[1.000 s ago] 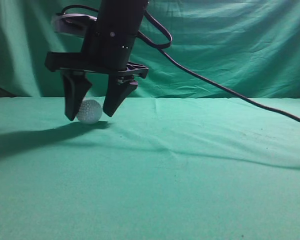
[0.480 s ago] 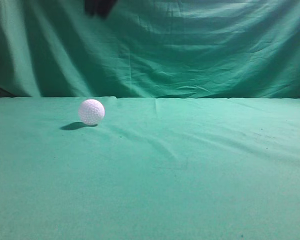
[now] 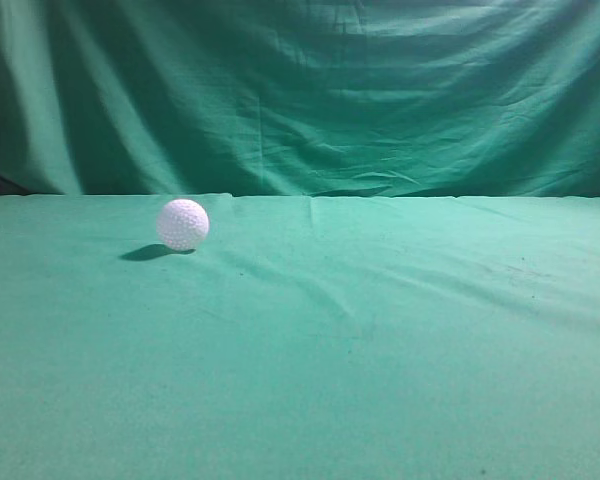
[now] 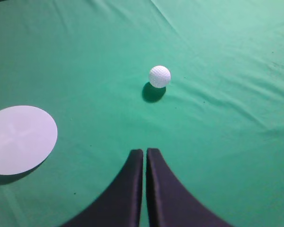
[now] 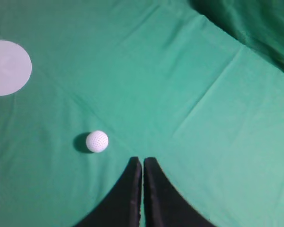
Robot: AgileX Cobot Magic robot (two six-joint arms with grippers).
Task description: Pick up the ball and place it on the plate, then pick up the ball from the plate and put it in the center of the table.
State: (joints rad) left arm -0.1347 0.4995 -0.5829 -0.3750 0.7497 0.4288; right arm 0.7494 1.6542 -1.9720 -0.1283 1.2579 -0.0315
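Observation:
The white dimpled ball [image 3: 183, 223] rests alone on the green table [image 3: 380, 350], left of middle in the exterior view. It also shows in the left wrist view [image 4: 159, 76] and the right wrist view [image 5: 97, 141]. The flat white round plate [image 4: 19, 138] lies on the cloth apart from the ball, and shows in the right wrist view too [image 5: 7, 67]. My left gripper [image 4: 145, 152] is shut and empty, high above the table. My right gripper [image 5: 142, 161] is shut and empty, also high above the table. Neither gripper shows in the exterior view.
A draped green cloth backdrop [image 3: 330, 90] hangs behind the table's far edge. The cloth on the table has shallow wrinkles [image 3: 310, 290] near the middle.
A second ago a gripper stood open around the ball on the table. It rose up out of the exterior view, leaving the ball where it was.

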